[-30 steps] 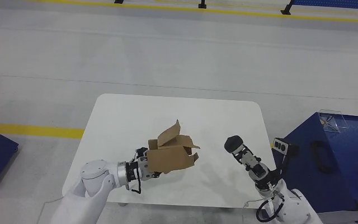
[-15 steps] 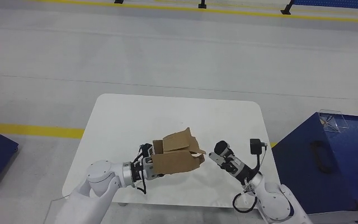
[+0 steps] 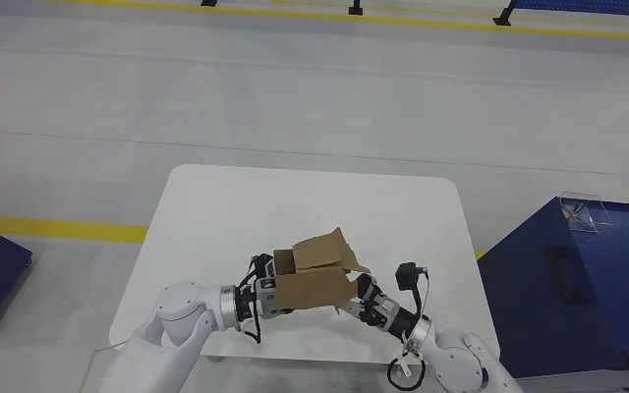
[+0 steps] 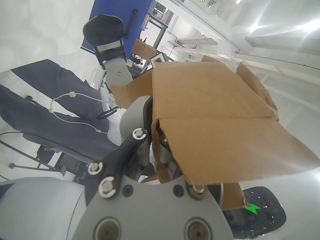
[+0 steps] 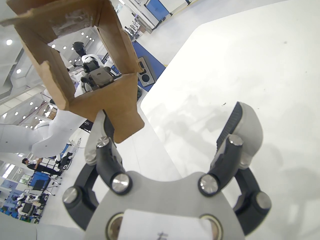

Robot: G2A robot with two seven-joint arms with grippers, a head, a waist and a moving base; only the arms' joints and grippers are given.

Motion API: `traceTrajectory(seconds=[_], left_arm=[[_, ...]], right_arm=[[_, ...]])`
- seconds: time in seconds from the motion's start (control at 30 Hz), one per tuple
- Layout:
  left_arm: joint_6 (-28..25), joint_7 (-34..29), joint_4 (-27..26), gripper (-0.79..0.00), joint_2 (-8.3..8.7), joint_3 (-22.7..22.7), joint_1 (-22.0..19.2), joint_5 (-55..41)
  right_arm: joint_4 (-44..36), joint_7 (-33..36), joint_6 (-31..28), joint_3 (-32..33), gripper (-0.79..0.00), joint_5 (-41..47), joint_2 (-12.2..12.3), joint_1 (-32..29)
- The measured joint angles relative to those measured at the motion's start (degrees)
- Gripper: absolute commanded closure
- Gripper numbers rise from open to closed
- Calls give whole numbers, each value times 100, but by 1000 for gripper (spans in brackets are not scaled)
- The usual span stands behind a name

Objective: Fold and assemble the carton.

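A brown carton (image 3: 313,273) hangs above the front of the white table (image 3: 295,196), both ends open and flaps loose. My left gripper (image 3: 263,295) is shut on the carton's left wall; in the left wrist view one finger (image 4: 132,118) lies outside the cardboard (image 4: 212,116) and the other sits inside. At the carton's right end my right gripper (image 3: 359,300) stands open. In the right wrist view I look through the carton tube (image 5: 112,33). Its lower flap (image 5: 125,118) rests against one finger (image 5: 98,131), and the right gripper (image 5: 170,118) has nothing between its fingers.
A blue cabinet (image 3: 560,285) stands off the table's right side. The table's front edge (image 3: 324,362) runs just below both grippers. Bare tabletop (image 5: 237,51) lies behind and beside the carton.
My right arm has swung left from the table's right side up to the carton's open end. The left gripper shifted the carton slightly right, and the top flap has dropped lower.
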Motion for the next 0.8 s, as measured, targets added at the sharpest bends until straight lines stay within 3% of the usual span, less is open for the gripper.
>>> traceTrajectory(seconds=[0.2, 0.47, 0.8], left_arm=[[12, 66, 10, 0, 3, 47, 6, -29], [37, 177, 28, 0, 18, 57, 54, -57], [70, 354, 38, 0, 20, 125, 73, -85]], right_arm=[[60, -333, -71, 189, -785, 379, -12, 7], [-197, -313, -253, 487, -785, 504, 25, -202], [-488, -240, -331, 414, -785, 416, 15, -373]])
